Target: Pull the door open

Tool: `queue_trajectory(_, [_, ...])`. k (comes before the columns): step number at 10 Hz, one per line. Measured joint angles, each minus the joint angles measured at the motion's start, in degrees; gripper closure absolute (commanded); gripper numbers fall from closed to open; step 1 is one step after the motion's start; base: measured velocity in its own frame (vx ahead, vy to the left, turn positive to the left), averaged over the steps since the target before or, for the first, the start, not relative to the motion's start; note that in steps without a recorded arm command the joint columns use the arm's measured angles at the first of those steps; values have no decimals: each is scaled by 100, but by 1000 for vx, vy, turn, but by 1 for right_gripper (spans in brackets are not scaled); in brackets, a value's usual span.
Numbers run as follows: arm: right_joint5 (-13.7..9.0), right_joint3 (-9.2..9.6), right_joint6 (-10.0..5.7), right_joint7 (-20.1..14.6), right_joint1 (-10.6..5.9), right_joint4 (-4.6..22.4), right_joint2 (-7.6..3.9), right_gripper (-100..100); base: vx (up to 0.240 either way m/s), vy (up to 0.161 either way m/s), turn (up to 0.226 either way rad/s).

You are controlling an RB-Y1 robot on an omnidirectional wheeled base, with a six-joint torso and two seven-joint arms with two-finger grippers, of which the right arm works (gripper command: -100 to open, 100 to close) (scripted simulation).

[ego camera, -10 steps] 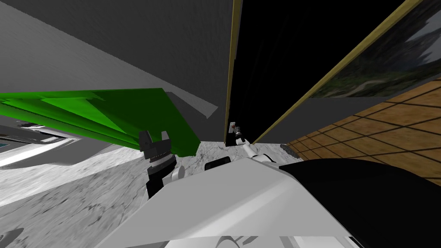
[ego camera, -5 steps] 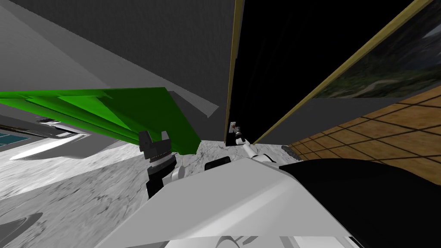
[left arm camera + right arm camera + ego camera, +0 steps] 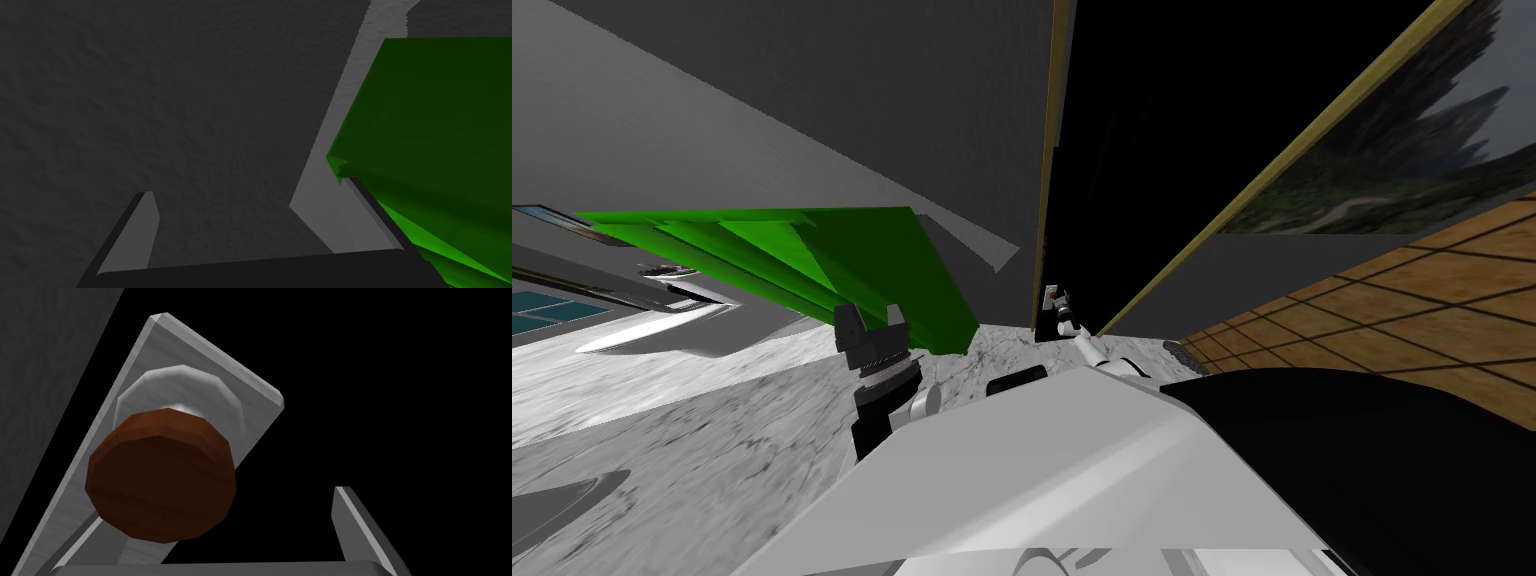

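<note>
You are at the grasping step: your right gripper (image 3: 220,508) is at the round brown knob (image 3: 160,475), but it does not hold it yet. Its fingers (image 3: 357,523) stand wide open with nothing gripped. The knob sits between them, not in the middle: it is close against one finger and well apart from the other. The knob is mounted on a light grey plate (image 3: 210,373), and this plate lies on the door (image 3: 1152,150), which is drawn as a flat black plane. In the head view the plate is just beside the tan frame strip (image 3: 1053,150). The door seems shut to me, so the pull itself is not yet done. For the next move, I think you should centre the hand on the knob, close the fingers firmly on its sides, and only then draw back toward yourself along an arc, because the hinges are probably on the side far from the knob. A round knob can slip, so pull slowly. Your left gripper (image 3: 248,189) is also open and empty, just beside a green slab (image 3: 430,125).
</note>
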Motion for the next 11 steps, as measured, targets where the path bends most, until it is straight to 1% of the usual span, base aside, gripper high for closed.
queue_trajectory(1, [-89,47,24,-141,-31,-35,73,-100,-117,-3,23])
queue_trajectory(2, [-184,64,80,-264,17,-160,142,-100,-106,-7,-7])
queue_trajectory(3, [-284,77,123,-392,18,-209,200,-100,-95,-16,8])
queue_trajectory(5, [-493,71,244,-613,44,-380,356,-100,-90,-45,12])
queue_trajectory(6, [-596,93,269,-760,37,-394,403,-100,-94,-41,13])
queue_trajectory(10, [-975,125,390,-1240,39,-555,655,-100,-96,-31,8])
queue_trajectory(11, [-1055,142,403,-1358,30,-560,691,-100,-79,-19,5])
